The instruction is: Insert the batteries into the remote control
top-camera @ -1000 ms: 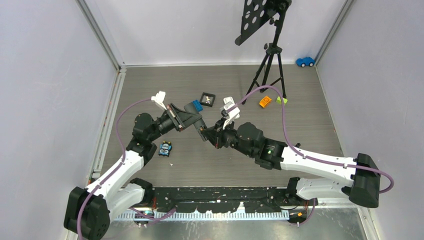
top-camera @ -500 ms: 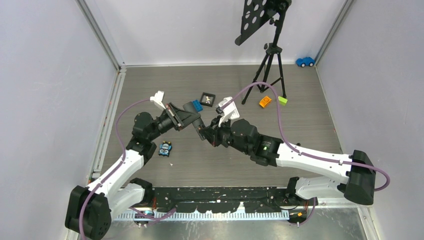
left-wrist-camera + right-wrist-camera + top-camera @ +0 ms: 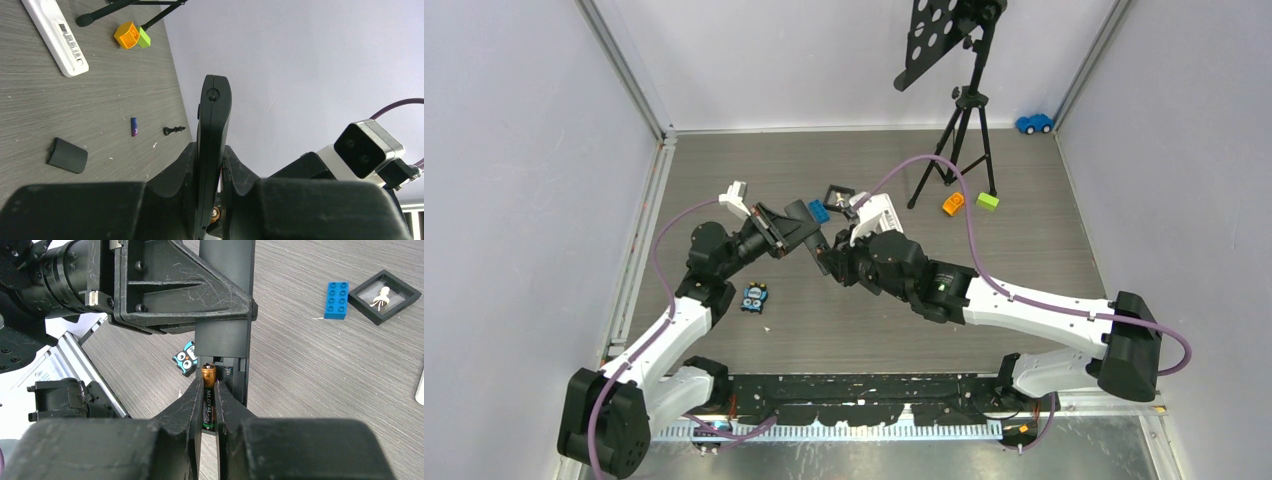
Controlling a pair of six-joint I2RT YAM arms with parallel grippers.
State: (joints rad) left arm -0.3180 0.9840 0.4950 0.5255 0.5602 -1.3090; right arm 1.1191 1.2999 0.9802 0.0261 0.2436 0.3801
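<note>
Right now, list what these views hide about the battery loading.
- Right wrist: sides of the battery, covered by the right gripper; part of the bay in the remote, behind both.
- Left wrist: the bay itself; the remote sits edge-on in the left gripper.
- Top: battery and bay, too small between the grippers.

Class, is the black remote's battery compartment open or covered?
Open. The right wrist view shows the compartment of the remote uncovered, a spring exposed, a battery at its mouth.
</note>
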